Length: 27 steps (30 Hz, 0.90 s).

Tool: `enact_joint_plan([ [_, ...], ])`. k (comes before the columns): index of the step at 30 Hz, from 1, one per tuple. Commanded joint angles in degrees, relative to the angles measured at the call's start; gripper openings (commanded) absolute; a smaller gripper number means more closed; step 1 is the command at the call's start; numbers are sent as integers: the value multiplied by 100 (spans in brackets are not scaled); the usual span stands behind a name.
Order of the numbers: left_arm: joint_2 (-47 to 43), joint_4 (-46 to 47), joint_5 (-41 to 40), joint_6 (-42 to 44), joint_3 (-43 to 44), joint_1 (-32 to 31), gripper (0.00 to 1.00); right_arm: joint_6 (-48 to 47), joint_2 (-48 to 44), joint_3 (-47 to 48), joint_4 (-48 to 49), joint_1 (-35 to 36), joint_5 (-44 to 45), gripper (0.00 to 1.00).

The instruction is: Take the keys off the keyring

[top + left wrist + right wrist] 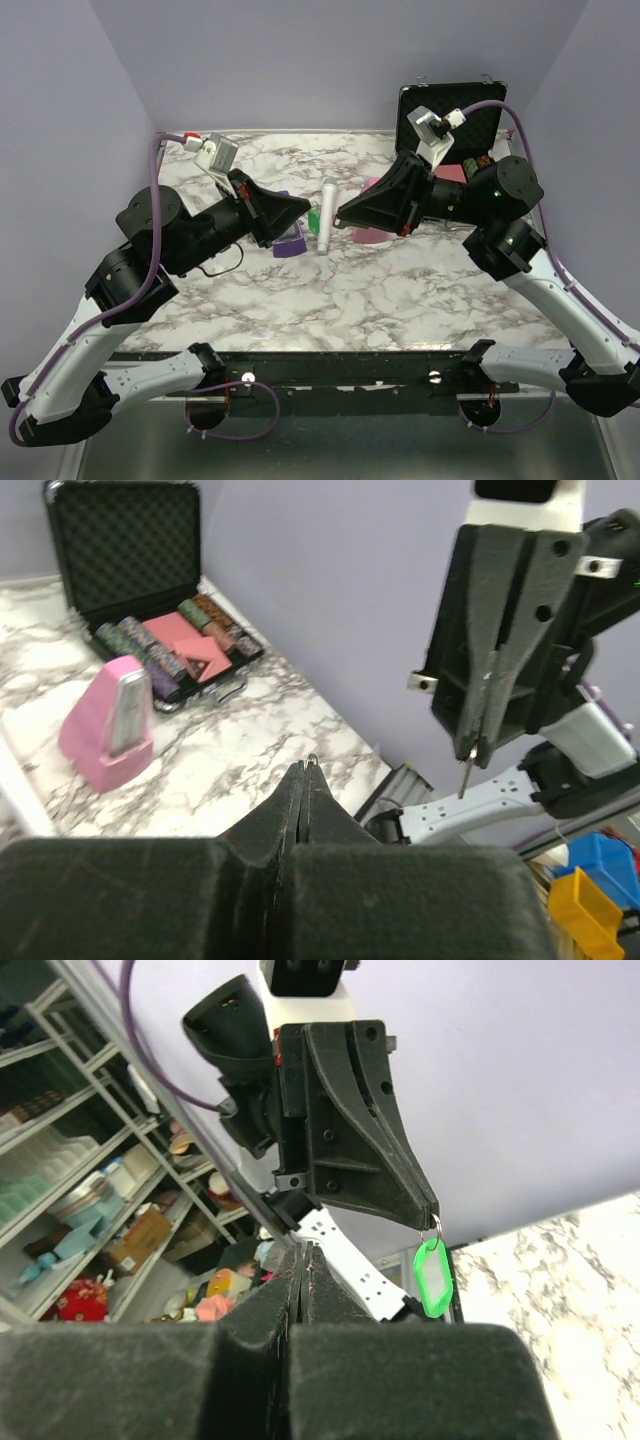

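My left gripper [306, 207] is shut above the table's middle and pinches the thin grey keyring [438, 1224] at its tip; the ring also peeks out between my own jaws in the left wrist view [312, 759]. The oblong bright green plastic key tag hangs from that ring, and shows as a green spot in the top view [314, 219]. My right gripper [342, 217] faces it, a short gap apart, with its jaws shut [303, 1250]. A thin metal blade [466, 773] sticks down from its tip.
A white microphone [326, 214] lies on the marble table under the grippers, and a purple object [290, 240] lies to its left. A pink metronome [108, 720] stands near an open black case [150, 590] of poker chips at the back right.
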Motion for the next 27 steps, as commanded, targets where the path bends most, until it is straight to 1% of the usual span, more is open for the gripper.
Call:
enact_joint_plan([
  [1, -188, -423, -850, -96, -288, 21, 0, -440, -147, -117, -895, 18, 704, 1],
  [6, -416, -582, -1202, -157, -693, 21, 0, -476, -305, -530, -1633, 27, 1705, 1],
  [11, -566, -713, -1457, -394, -1360, 21, 0, -450, -428, -838, -2424, 18, 2794, 1],
  [15, -715, -687, -1764, -684, -2028, 12, 0, -239, -455, -1145, -3005, 27, 3621, 1],
  [21, -830, -467, -2204, -1115, -3091, 56, 0, -124, -437, -1848, -3199, 27, 3702, 1],
  [24, -690, -625, -2511, -1256, -3373, 109, 0, 51, -524, -2226, -3164, 27, 3641, 1],
  [27, -514, -705, -2653, -1291, -3611, 231, 0, 192, -665, -2543, -3068, 27, 3632, 1],
])
